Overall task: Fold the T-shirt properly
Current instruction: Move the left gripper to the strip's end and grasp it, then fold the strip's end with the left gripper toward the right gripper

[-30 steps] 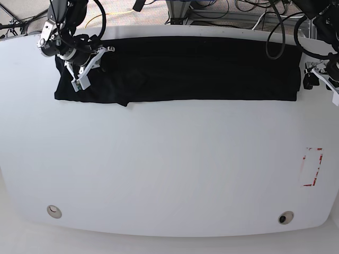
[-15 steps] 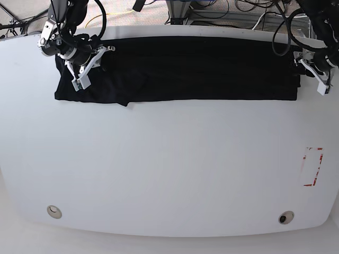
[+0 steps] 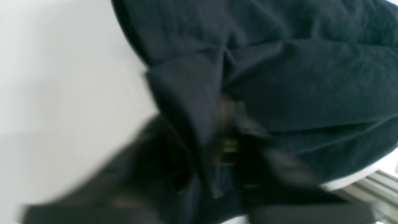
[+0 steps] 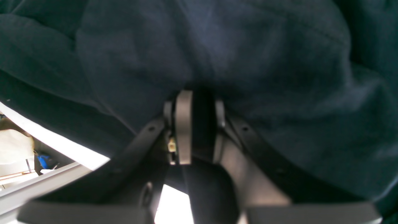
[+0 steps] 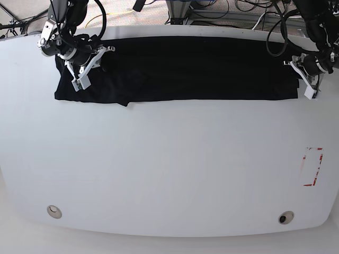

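The black T-shirt (image 5: 185,69) lies folded into a long band along the far edge of the white table (image 5: 169,169). My right gripper (image 5: 87,71) is on the shirt's left end. In the right wrist view its fingers (image 4: 183,124) stand close together, with shirt fabric (image 4: 248,46) bunched at the tips. My left gripper (image 5: 303,79) is at the shirt's right end. The left wrist view is blurred: its fingers (image 3: 273,161) are nearly closed, and a raised fold of the shirt's edge (image 3: 192,102) lies between them.
A red-marked rectangle (image 5: 312,166) is on the table at the right. Two round holes (image 5: 53,211) (image 5: 286,217) sit near the front edge. Cables and frame parts (image 5: 212,10) lie behind the table's far edge.
My left gripper has moved left from beside the table's right edge onto the shirt's right end. My right gripper has not moved.
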Robot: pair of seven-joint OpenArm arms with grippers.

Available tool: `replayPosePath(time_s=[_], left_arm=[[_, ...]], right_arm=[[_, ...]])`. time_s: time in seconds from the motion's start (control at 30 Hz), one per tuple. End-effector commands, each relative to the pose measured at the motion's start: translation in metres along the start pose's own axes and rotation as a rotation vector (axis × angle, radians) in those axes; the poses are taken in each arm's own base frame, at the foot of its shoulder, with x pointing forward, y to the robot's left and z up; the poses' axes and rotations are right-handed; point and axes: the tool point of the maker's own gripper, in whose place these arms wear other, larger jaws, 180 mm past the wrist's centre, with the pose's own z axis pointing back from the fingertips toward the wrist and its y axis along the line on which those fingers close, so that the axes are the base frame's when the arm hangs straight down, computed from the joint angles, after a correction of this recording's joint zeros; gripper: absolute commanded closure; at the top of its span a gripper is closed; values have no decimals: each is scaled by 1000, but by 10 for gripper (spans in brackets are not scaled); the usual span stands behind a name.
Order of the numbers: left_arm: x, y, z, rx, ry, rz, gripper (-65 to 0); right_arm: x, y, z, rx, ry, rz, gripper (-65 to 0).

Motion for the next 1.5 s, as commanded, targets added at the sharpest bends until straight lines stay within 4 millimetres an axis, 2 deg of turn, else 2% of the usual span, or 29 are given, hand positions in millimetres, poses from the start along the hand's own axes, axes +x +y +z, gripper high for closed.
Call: replayPosePath(time_s=[0.0,0.13,0.2,0.27,0.37,0.4,0.47,0.6,0.7,0.83,0.9,1.1,1.2,1.47], left_arm=[[-5,6,6,30,45,-24,-21],[12,-3,23,68,1,-120,-31],[27,-16,39,96,-40,-208,-31],[36,-33,47,103,-74,-278,-31],[48,-69,52,75,-114,-390,-32],[50,-84,50,53,-111,-438,-32],[46,-102,42,12,-69,-486,-32],[58,-145,24,-107,-70,-547,-35],[61,-188,9,-213,-87,-580,-35],[79,-229,-2,-266,-131,-636,-35],[81,-249,-7,-289,-133,-669,-35],[73,-279,-19,-329,-110,-697,-38],[81,-294,-22,-349,-124,-723,-38],[92,-316,-23,-365,-160,-727,-38]], right_arm=[[12,-1,4,1,-38,19,-87],[12,-1,4,1,-39,19,-87],[12,-2,5,-2,-39,17,-87],[12,-2,5,-2,-39,17,-87],[12,0,4,2,-39,20,-87],[12,0,4,2,-39,20,-87],[12,0,4,2,-39,20,-87],[13,0,4,3,-39,22,-87],[14,0,4,3,-40,23,-87],[19,0,3,3,-52,28,-87],[20,0,3,3,-53,28,-87],[22,-1,3,1,-58,30,-87],[22,0,3,2,-59,30,-87],[21,0,3,2,-58,29,-87]])
